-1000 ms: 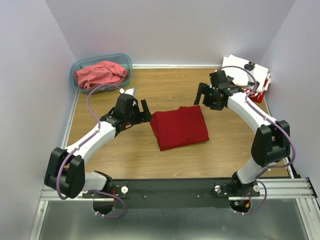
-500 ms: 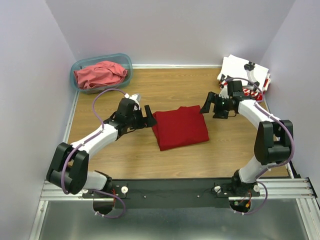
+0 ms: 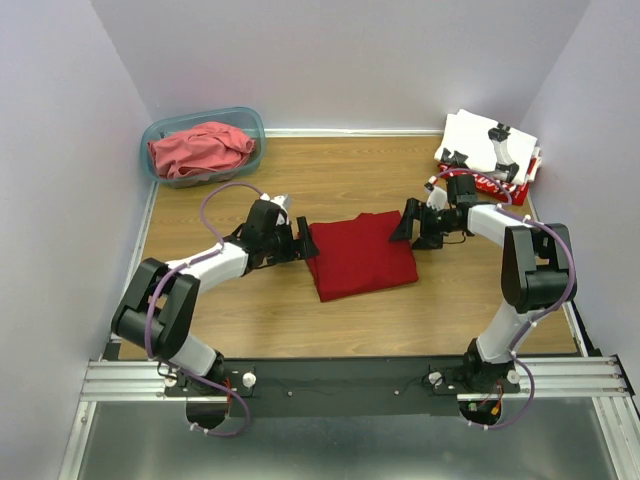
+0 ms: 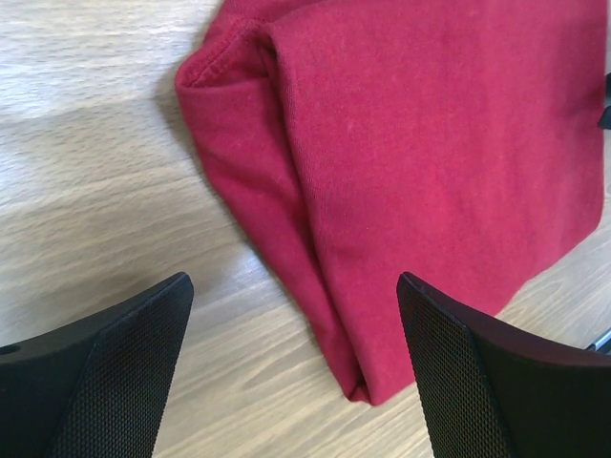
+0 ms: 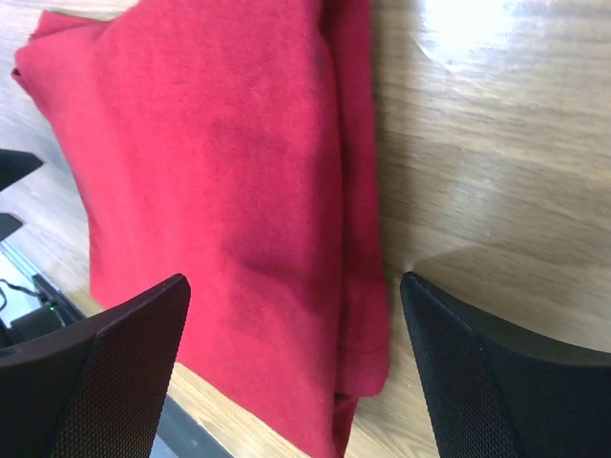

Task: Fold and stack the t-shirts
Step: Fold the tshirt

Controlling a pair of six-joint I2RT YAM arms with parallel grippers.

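Bracketing the deep red t-shirt (image 3: 362, 258) from both sides, the two arms sit low over the tabletop (image 3: 330, 180). The shirt lies at its middle, folded into a neat rectangle. Left pincer (image 3: 300, 238) is at the shirt's 9 o'clock edge, jaws spread wide, nothing in them. Its wrist view shows the layered fold running right between the two fingers. Right pincer (image 3: 406, 226) mirrors it at about 2 o'clock, gaping just as wide and equally empty, its fingers astride the opposite hem.

Folding looks finished on this one, so I'd call this the pick-up for stacking. Over at 1 o'clock, in the far corner, the white printed t-shirt (image 3: 485, 140) lies with the red lettered t-shirt (image 3: 505, 190) showing beneath its near edge, and that's the likely pile. Coral-red t-shirt (image 3: 200, 148) sits crumpled in the teal tub (image 3: 252, 122) at 11 o'clock.

Next up: both pincers need to drop, bite through every layer at once and lift together, or the fold will slump open.
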